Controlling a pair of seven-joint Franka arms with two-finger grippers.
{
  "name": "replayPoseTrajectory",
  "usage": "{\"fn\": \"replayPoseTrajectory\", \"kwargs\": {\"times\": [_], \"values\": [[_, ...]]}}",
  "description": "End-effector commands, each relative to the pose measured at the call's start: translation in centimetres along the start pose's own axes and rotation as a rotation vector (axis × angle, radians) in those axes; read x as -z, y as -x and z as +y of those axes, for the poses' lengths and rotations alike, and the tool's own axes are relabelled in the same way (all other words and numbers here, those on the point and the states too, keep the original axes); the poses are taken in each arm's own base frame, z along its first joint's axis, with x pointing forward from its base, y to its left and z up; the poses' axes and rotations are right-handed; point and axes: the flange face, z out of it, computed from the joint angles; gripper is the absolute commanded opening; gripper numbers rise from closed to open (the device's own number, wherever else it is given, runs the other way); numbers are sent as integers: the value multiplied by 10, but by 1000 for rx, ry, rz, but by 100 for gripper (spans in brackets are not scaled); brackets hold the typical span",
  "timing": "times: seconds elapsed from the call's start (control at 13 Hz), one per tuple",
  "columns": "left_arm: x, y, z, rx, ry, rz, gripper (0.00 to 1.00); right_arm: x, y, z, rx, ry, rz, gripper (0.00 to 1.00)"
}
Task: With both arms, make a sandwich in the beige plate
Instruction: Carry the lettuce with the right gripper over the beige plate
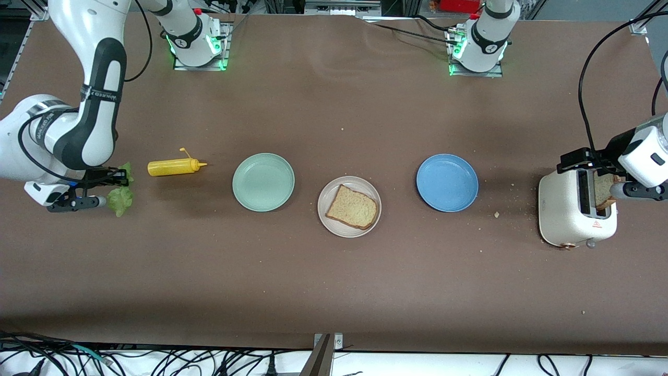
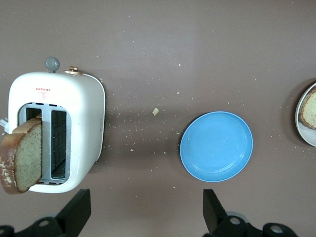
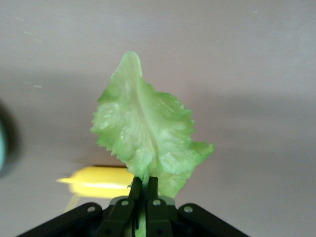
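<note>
The round pale beige plate (image 1: 327, 219) sits in the middle of the table, between the mint-green plate (image 1: 263, 181) and the blue plate (image 1: 447, 182), and a bit nearer the front camera than both. One square slice of tan bread with a dark crust (image 1: 352, 207) lies flat on it. I think this is the bottom of the sandwich, so the leaf and the top slice are not on yet.

The ruffled green lettuce leaf (image 3: 145, 136) is pinched at its stem end in the right gripper (image 3: 143, 190). The jaws are pressed tight together on it, and the rest of the leaf sticks out past the tips, lifted off the table. Holding just the end lets the leaf be laid down flat. The yellow squeeze bottle (image 1: 175, 167) lies on its side just beside this gripper, toward the middle of the table.

The second slice of brown bread (image 2: 19, 158) stands up out of a slot of the white toaster (image 2: 86, 118), at the left arm's end. The left gripper (image 2: 146, 210) hovers over the table beside the toaster, jaws spread wide and empty. The slice is out to one side of the jaws, not between them, so I think it must line up before it can grab.
</note>
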Motion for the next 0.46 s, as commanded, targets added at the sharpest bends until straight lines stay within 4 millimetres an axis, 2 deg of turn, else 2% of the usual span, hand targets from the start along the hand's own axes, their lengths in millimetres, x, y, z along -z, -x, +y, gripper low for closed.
{"fn": "replayPoseTrajectory", "kwargs": {"times": [0.0, 0.15, 0.38], "values": [[5, 7, 1, 2, -38, -6, 100, 41, -12, -50, -129, -29, -47, 0], [5, 7, 1, 2, -37, -6, 100, 57, -19, -108, -241, -22, -46, 0], [5, 8, 3, 2, -37, -6, 100, 50, -28, -207, -419, -31, -41, 0]]}}
